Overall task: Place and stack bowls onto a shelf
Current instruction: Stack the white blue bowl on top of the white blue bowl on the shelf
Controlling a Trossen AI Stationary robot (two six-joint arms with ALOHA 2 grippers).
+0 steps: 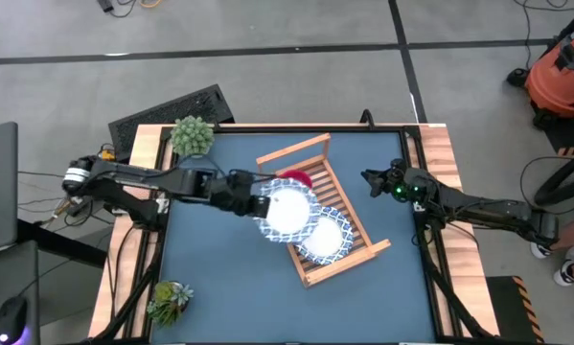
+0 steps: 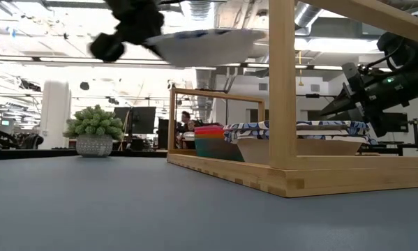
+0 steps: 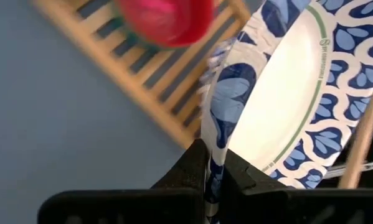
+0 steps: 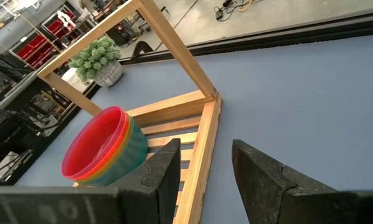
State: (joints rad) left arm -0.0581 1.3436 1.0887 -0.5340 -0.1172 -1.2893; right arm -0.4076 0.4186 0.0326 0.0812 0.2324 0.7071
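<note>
My left gripper [image 1: 258, 203] is shut on a white dish with a blue-patterned rim [image 1: 288, 211], held in the air above the wooden slatted shelf [image 1: 323, 213]. A second patterned dish [image 1: 325, 235] lies on the shelf's near part. A stack of small bowls, red on top [image 4: 102, 148], stands on the shelf's far part and also shows in the low view [image 2: 210, 139]. My right gripper [image 1: 375, 180] is open above the table, right of the shelf, holding nothing. My left gripper pinches the dish's patterned rim [image 3: 212, 163] between its two fingers, one on the inner face and one on the underside. The fingers come slanting down from the table's left. The dish [image 2: 205, 43] is lifted clear, about level, high above the shelf.
A potted plant [image 1: 192, 136] stands at the table's far left corner, another [image 1: 168, 299] at the near left. The shelf's raised end rails [image 2: 281, 84] stand tall around the bowls. Bare blue table [image 1: 219, 278] lies left and near of the shelf.
</note>
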